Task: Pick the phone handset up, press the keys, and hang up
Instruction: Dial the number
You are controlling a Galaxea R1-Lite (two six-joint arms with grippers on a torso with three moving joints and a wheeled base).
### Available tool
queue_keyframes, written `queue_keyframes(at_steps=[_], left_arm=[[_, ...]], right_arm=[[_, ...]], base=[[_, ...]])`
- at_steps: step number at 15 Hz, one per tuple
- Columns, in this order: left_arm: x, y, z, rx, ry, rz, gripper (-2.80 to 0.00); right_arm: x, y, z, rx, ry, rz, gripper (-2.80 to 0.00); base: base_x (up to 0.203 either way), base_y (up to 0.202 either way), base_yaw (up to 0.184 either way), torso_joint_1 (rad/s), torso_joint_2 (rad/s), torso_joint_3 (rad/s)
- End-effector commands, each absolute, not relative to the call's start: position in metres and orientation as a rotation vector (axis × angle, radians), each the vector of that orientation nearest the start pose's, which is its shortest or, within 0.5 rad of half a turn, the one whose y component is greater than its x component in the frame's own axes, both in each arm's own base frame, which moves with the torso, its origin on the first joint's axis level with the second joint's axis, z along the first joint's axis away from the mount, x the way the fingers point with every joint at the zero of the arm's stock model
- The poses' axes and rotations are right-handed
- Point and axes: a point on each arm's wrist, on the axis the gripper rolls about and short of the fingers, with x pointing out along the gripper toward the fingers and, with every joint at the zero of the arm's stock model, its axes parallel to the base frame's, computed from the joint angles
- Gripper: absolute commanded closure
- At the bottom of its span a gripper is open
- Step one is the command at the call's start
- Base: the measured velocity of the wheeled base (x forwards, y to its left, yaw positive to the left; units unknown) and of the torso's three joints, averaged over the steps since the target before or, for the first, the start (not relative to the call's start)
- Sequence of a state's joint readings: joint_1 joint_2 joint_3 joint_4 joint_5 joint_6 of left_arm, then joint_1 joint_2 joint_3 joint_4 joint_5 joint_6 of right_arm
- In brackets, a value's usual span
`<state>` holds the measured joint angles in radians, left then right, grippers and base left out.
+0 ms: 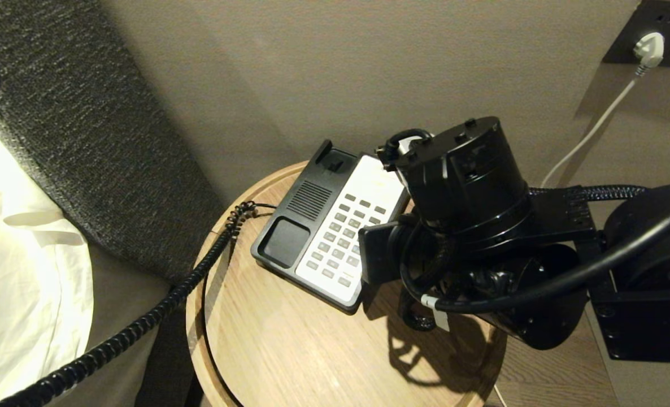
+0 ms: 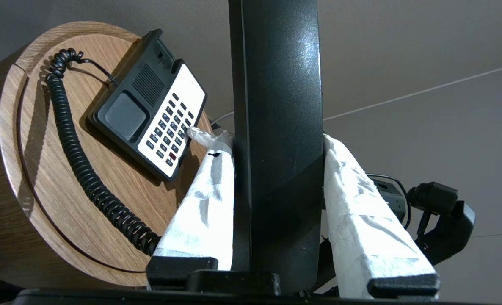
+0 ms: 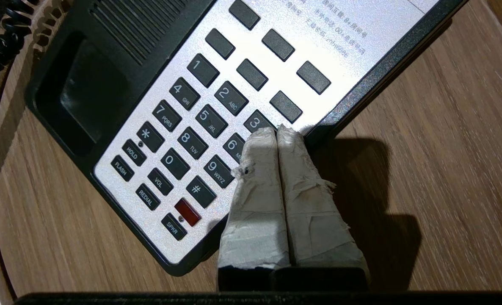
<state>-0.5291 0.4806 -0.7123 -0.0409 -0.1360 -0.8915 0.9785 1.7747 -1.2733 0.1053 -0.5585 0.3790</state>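
Left to right: the left hand (image 2: 278, 169) pinches the handset (image 2: 276, 106) between its taped fingers (image 2: 204, 203), holding it off the worktop (image 1: 290, 350) out at about 8 o'clock from the base (image 1: 290, 232), with the cord (image 1: 143, 322) trailing back to it. The cradle (image 1: 283, 242) lies empty. The right hand (image 3: 276, 135), fingers pressed together into one tip, sits at the 3 and 6 on the 3 o'clock side of the keys (image 3: 200, 127). To press well, I'd come straight down on one key's middle, lightly, so the tip doesn't straddle two keys or nudge the base. No containers in sight.
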Motion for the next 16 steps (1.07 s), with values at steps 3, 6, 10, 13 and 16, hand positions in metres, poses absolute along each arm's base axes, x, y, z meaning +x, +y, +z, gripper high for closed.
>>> queue_keyframes(at_steps=[3, 6, 10, 13, 16], left_arm=[[-0.015, 0.005, 0.278, -0.912, 0.044, -0.74, 0.0], [-0.016, 0.006, 0.278, -0.912, 0.039, -0.745, 0.0], [-0.016, 0.006, 0.278, -0.913, 0.038, -0.743, 0.0], [-0.016, 0.006, 0.276, -0.912, 0.044, -0.741, 0.0], [-0.016, 0.006, 0.276, -0.911, 0.046, -0.743, 0.0]], right_arm=[[0.193, 0.265, 0.223, -0.05, 0.499, 0.312, 0.0], [0.188, 0.26, 0.237, -0.018, 0.468, 0.326, 0.0], [0.186, 0.263, 0.251, 0.011, 0.439, 0.345, 0.0], [0.183, 0.269, 0.251, 0.012, 0.438, 0.369, 0.0], [0.18, 0.277, 0.245, -0.005, 0.452, 0.384, 0.0]], base=[[0.0, 0.0, 0.0, 0.0, 0.0, 0.0], [0.0, 0.0, 0.0, 0.0, 0.0, 0.0], [0.0, 0.0, 0.0, 0.0, 0.0, 0.0], [0.0, 0.0, 0.0, 0.0, 0.0, 0.0], [0.0, 0.0, 0.0, 0.0, 0.0, 0.0]])
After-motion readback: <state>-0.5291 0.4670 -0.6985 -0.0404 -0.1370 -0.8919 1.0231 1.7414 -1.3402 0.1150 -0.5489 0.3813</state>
